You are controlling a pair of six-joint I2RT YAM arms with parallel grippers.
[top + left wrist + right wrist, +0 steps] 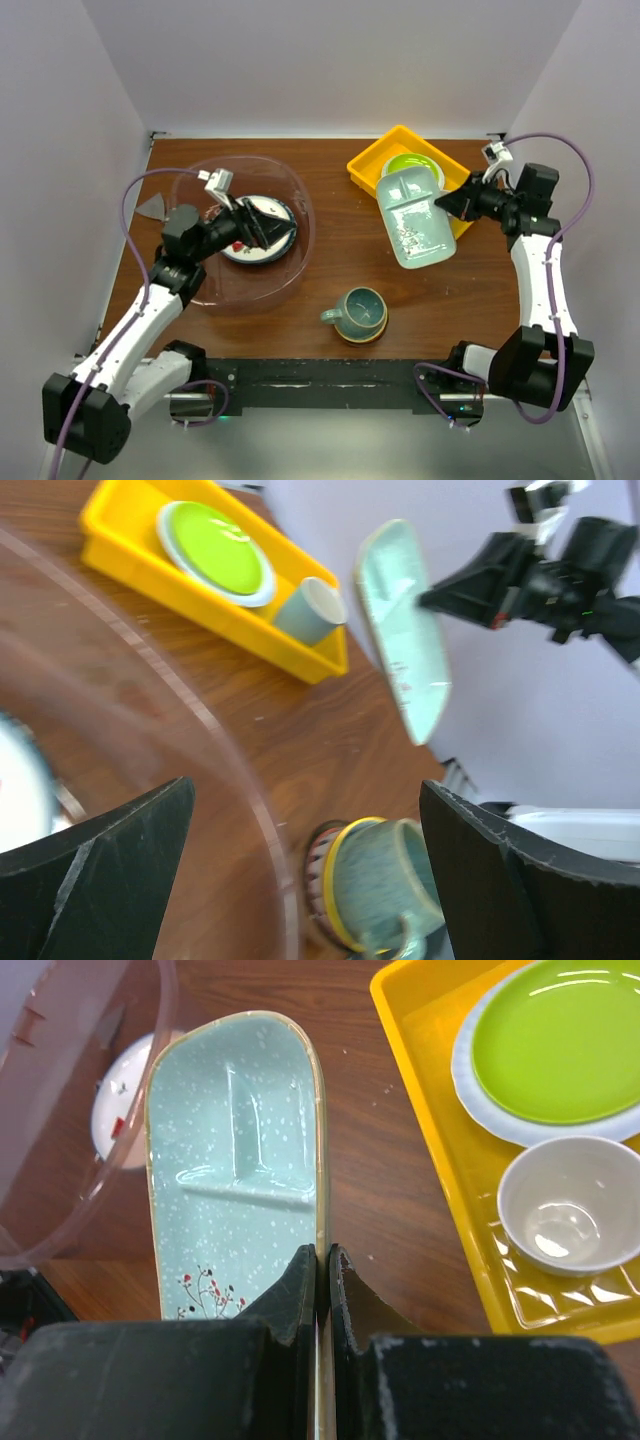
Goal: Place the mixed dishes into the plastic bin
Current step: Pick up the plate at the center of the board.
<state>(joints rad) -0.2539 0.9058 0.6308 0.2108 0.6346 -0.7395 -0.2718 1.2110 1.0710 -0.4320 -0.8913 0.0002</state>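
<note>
We see the right gripper (322, 1255) with its jaws pinched together on the right-hand rim of the pale mint dish (235, 1160). The rim runs between the two fingers and out of the bottom of the right wrist view, so the near end of the dish is cut off there. From above, the mint dish (415, 225) overlaps the near corner of the yellow tray (365, 165) and covers the small white cup (565, 1210), which only the wrist cameras show. In the left wrist view the dish (400, 630) is tilted on edge and lifted off the table (340, 240). It is not in the plastic bin (215, 290), which sits well to the left.

The left gripper (275, 228) is held above the bin with its jaws spread wide apart and nothing between them. Its dark fingers hide part of the white plate (250, 250) lying on the bin floor; we make out red marks on it and a dark blue rim. Through the blurred bin wall (230, 760) the left wrist camera catches only a sliver of that plate at the left edge.

The teal mug (362, 310) stands on a yellow-rimmed saucer near the table's front edge, between bin and tray. Whatever lies under the saucer we cannot tell. The lime-green plate (410, 165) lies in the tray, partly behind the dish.
</note>
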